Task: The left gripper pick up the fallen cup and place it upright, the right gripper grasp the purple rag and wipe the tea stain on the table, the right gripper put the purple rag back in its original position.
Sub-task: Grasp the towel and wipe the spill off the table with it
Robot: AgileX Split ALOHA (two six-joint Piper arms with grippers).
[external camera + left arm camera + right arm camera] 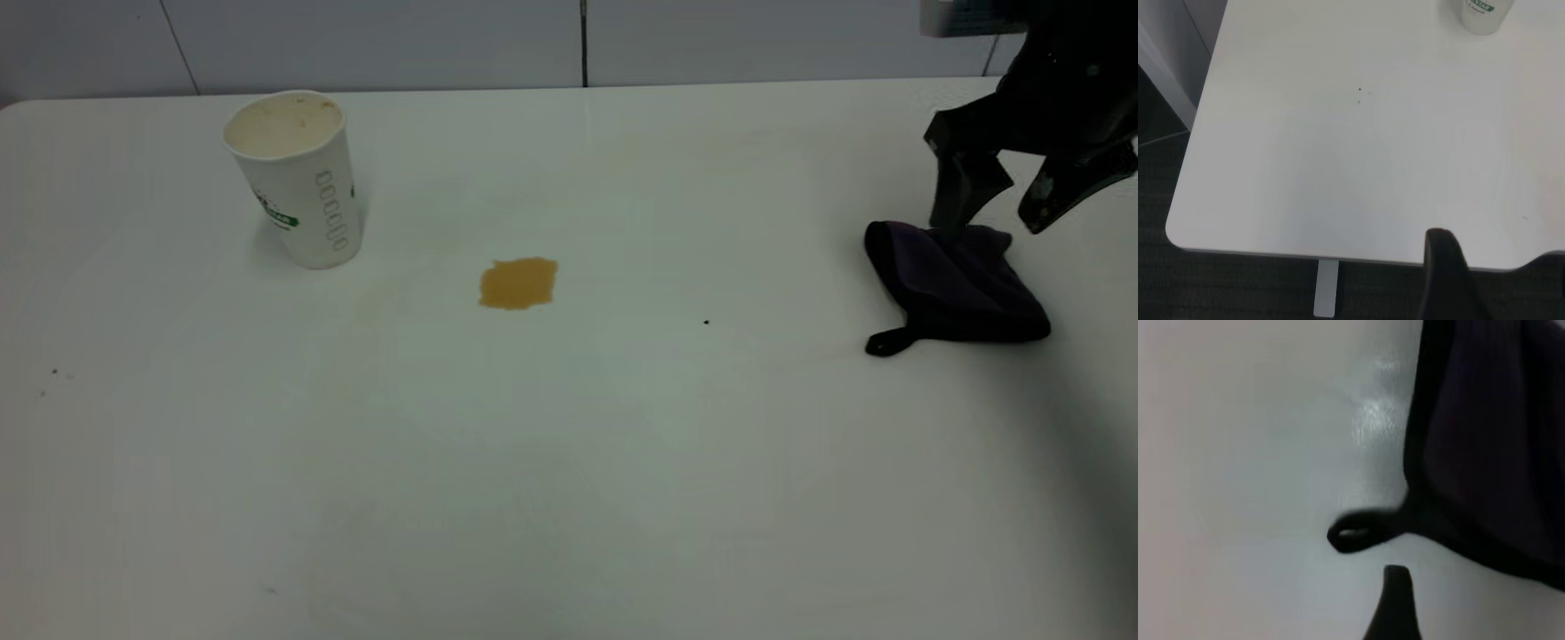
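You see the table [569,498], a plain white top, carrying every item; take the tea stain [518,283] near its middle as your reference. The right gripper [996,209] hangs at the far right of the exterior view, well apart from the stain, on its thick black wrist, pointing downward with its jaws spread apart over the rear edge of the purple rag [956,284]; both fingers are still in the air above the cloth. The rag lies folded on the table well to the right of the stain, its short black loop [889,341] at the near corner on the stain's side. The cup [298,178] stands upright, mouth up, to the left of and behind the stain, apart from it. Of the left gripper [1448,277] you see only a dark narrow tip in the left wrist view, off the table's near edge, far from the stain; you cannot tell how its jaws stand. Between stain and rag lies one tiny black speck [707,322]. Nothing else stands between rag and stain.
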